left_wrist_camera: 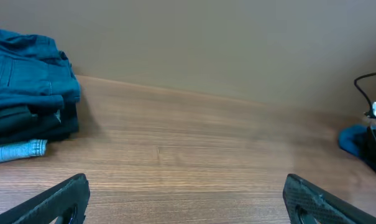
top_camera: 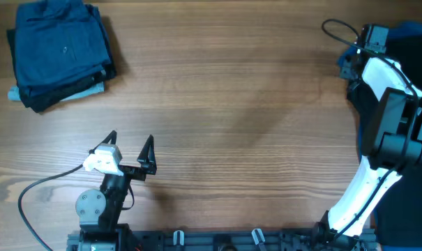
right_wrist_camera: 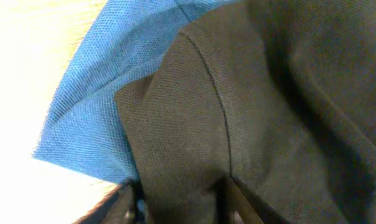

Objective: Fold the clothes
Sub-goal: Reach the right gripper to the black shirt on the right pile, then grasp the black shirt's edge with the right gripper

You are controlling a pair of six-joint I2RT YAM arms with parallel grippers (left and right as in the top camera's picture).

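A black T-shirt [right_wrist_camera: 268, 93] fills the right wrist view, lying over a bright blue one [right_wrist_camera: 100, 93]. My right gripper [right_wrist_camera: 178, 205] has its two fingers pressed on either side of a bunched fold of the black cloth at its edge. Overhead, that gripper [top_camera: 351, 61] is at the far right of the table, over the black T-shirt [top_camera: 414, 49] and the bright blue one [top_camera: 413, 29]. My left gripper [top_camera: 132, 143] stands open near the front left, with only bare table between its fingers [left_wrist_camera: 57, 202].
A stack of folded dark blue clothes [top_camera: 61, 52] lies at the back left corner, also in the left wrist view [left_wrist_camera: 26, 93]. A black cable [top_camera: 336, 29] loops near the right arm. Wooden table [top_camera: 231, 104] stretches between the arms.
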